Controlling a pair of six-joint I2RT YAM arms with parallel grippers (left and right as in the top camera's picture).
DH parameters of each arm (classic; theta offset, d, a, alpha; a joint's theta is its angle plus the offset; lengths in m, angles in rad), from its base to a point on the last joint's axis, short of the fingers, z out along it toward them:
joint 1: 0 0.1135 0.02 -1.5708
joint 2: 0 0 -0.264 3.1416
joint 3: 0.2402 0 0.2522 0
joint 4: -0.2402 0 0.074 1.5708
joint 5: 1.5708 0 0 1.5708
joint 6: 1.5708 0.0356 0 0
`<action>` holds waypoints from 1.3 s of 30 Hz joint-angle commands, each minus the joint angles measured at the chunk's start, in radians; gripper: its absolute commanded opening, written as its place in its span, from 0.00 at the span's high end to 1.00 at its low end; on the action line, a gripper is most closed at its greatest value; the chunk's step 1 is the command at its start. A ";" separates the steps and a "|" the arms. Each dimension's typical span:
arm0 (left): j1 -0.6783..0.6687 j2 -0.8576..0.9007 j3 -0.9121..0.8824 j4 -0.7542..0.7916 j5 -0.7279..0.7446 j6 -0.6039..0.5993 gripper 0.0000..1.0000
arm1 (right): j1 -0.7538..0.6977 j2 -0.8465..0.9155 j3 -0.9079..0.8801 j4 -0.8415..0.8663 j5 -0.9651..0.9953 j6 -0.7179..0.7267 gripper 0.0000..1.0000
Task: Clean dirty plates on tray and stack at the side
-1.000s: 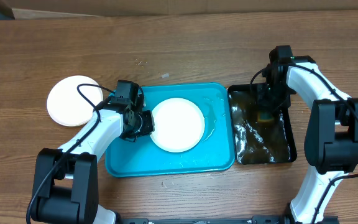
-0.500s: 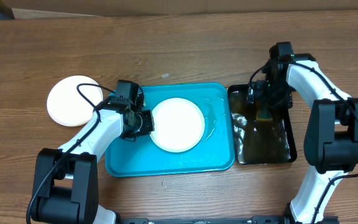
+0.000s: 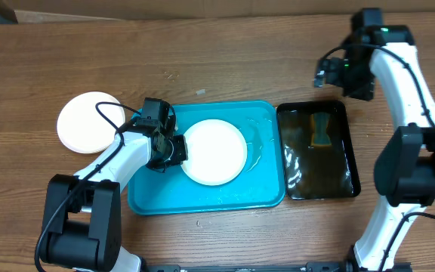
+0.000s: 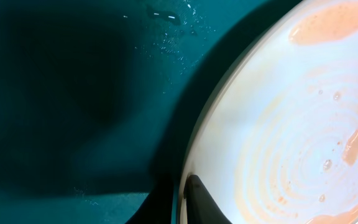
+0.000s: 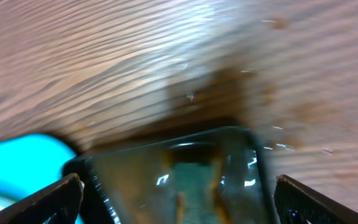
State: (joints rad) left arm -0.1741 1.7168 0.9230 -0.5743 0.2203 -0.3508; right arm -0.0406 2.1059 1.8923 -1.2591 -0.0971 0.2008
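Observation:
A white plate (image 3: 215,151) lies in the turquoise tray (image 3: 266,193). In the left wrist view this plate (image 4: 291,124) carries orange smears and rings. My left gripper (image 3: 175,149) is shut on the plate's left rim, with one dark finger (image 4: 199,198) on top of the rim and the other below it. Another white plate (image 3: 91,122) rests on the table left of the tray. My right gripper (image 3: 331,74) hangs open and empty above the wood behind the black tray, its fingers (image 5: 59,194) spread wide.
A black tray (image 3: 348,162) of brownish water stands right of the turquoise tray, with a green-and-yellow sponge (image 3: 321,128) lying in it. The sponge (image 5: 194,183) and the black tray's rim (image 5: 166,138) show below my right gripper (image 5: 178,182). Water films the turquoise tray's right side.
My right gripper has opened, left the sponge in the black tray, and risen back and to the right. My left gripper has tightened on the plate's rim without moving.

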 commanded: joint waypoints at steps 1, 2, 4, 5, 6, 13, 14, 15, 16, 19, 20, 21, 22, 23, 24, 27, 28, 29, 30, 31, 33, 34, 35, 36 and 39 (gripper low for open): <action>0.003 0.010 0.013 0.004 -0.010 0.018 0.90 | -0.080 -0.013 0.004 -0.024 0.026 0.062 0.02; 0.003 0.010 0.013 0.004 -0.010 0.018 0.91 | -0.099 -0.013 -0.002 -0.031 0.026 0.062 0.12; 0.003 0.010 0.013 0.005 -0.010 0.018 0.91 | -0.132 -0.013 -0.019 -0.038 0.026 0.062 0.73; 0.003 0.010 0.013 0.005 -0.010 0.018 0.91 | -0.146 -0.013 -0.028 -0.041 0.026 0.062 0.89; 0.003 0.010 0.013 0.005 -0.010 0.018 0.91 | -0.160 -0.013 -0.041 -0.041 0.026 0.062 0.96; 0.003 0.010 0.013 0.005 -0.010 0.018 0.90 | -0.196 -0.013 -0.164 -0.024 0.025 0.062 0.96; 0.003 0.010 0.013 0.005 -0.010 0.018 0.90 | -0.196 -0.013 -0.181 -0.018 0.025 0.062 0.96; 0.003 0.010 0.013 0.005 -0.010 0.018 0.90 | -0.193 -0.013 -0.204 -0.010 0.025 0.062 0.96; 0.003 0.010 0.013 0.005 -0.010 0.018 0.91 | -0.188 -0.013 -0.225 -0.001 0.025 0.062 0.96; 0.003 0.010 0.013 0.005 -0.010 0.018 0.90 | -0.177 -0.013 -0.267 0.014 0.024 0.062 0.96; 0.003 0.010 0.013 0.005 -0.010 0.018 0.90 | -0.172 -0.013 -0.278 0.016 0.024 0.062 0.96; 0.003 0.010 0.013 0.005 -0.010 0.018 0.90 | -0.170 -0.013 -0.283 0.016 0.024 0.062 0.96; 0.003 0.010 0.013 0.005 -0.010 0.018 0.90 | -0.167 -0.013 -0.288 0.015 0.024 0.061 0.96; 0.003 0.010 0.013 0.005 -0.010 0.018 0.90 | -0.165 -0.013 -0.289 0.014 0.025 0.061 0.96; 0.003 0.010 0.013 0.005 -0.010 0.018 0.89 | -0.164 -0.013 -0.289 0.013 0.024 0.062 0.96; 0.003 0.010 0.013 0.005 -0.010 0.018 0.89 | -0.163 -0.013 -0.288 0.016 -0.006 0.061 0.96; 0.003 0.010 0.013 0.005 -0.010 0.018 0.90 | -0.163 -0.013 -0.288 0.019 -0.017 0.057 0.96; 0.003 0.010 0.013 0.005 -0.010 0.018 0.89 | -0.163 -0.013 -0.286 0.021 -0.032 0.053 0.96; 0.003 0.010 0.013 0.005 -0.010 0.018 0.89 | -0.164 -0.013 -0.277 0.019 -0.051 0.050 0.96; 0.003 0.010 0.013 0.005 -0.010 0.018 0.89 | -0.166 -0.013 -0.270 0.016 -0.063 0.033 0.96; 0.003 0.010 0.013 0.005 -0.010 0.018 0.87 | -0.169 -0.013 -0.255 0.005 -0.061 0.033 0.96; 0.003 0.010 0.013 0.004 -0.010 0.018 0.86 | -0.171 -0.013 -0.249 0.004 -0.061 0.035 0.96; 0.003 0.010 0.013 0.004 -0.010 0.018 0.86 | -0.175 -0.013 -0.245 0.004 -0.061 0.036 0.96; 0.003 0.010 0.013 0.004 -0.010 0.018 0.86 | -0.180 -0.013 -0.240 0.004 -0.061 0.039 0.96; 0.003 0.010 0.013 0.004 -0.010 0.018 0.87 | -0.199 -0.013 -0.203 -0.005 -0.066 0.039 0.96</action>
State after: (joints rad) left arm -0.1741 1.7172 0.9230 -0.5713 0.2203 -0.3412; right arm -0.2146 2.1059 1.6264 -1.2583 -0.1474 0.2432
